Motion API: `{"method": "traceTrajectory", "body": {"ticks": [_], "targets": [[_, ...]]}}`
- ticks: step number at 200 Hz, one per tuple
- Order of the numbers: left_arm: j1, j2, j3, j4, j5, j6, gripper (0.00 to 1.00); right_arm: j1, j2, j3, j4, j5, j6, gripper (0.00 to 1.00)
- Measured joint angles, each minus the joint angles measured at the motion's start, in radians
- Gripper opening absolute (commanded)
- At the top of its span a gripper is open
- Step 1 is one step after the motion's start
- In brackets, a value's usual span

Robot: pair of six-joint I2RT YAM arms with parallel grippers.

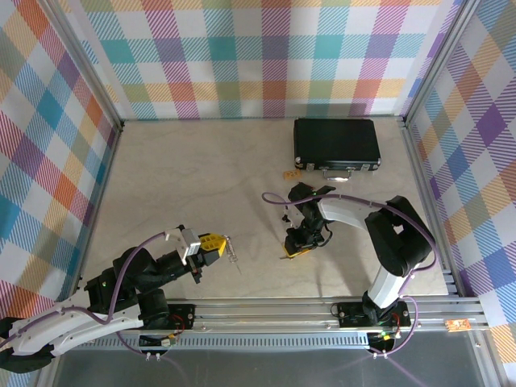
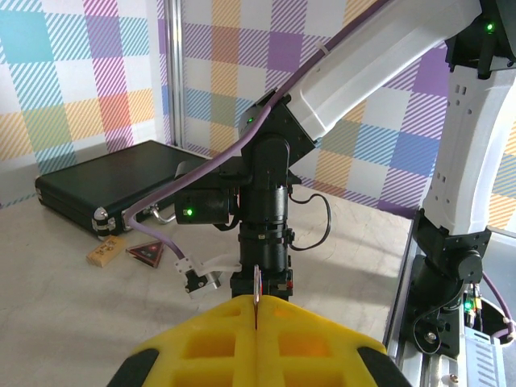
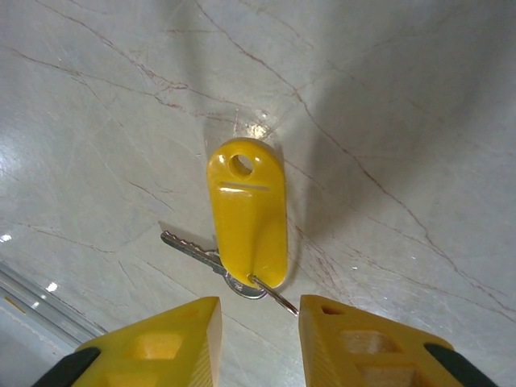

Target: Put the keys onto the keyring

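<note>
Top external: sat high behind both arm bases and looked down and forward over the whole table (image 1: 185, 177). Farthest off.

Left wrist: rode low behind the left gripper (image 2: 256, 310) and faced level across the table at the right arm (image 2: 274, 161) and the black case (image 2: 97, 189). Middling near.

Right wrist: sat above the right gripper (image 3: 260, 314) and looked straight down on the key (image 3: 246, 214), very near the tabletop.

Top and left wrist shared the right arm and case. Top and right wrist shared the key.

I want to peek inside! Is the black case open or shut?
Shut. The black case lies flat, its lid closed down all around.
</note>
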Motion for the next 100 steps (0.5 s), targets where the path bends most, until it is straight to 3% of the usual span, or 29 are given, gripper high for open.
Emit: {"method": "traceTrajectory", "body": {"ticks": [70,100], "targets": [[0.0,-0.008,0.0,0.0,0.0,0.0,0.0,0.0,0.0,0.0,0.0,-0.006,-0.012,0.25],[0.0,-0.009,0.0,0.0,0.0,0.0,0.0,0.0,0.004,0.0,0.0,-0.006,-0.015,0.29]]}}
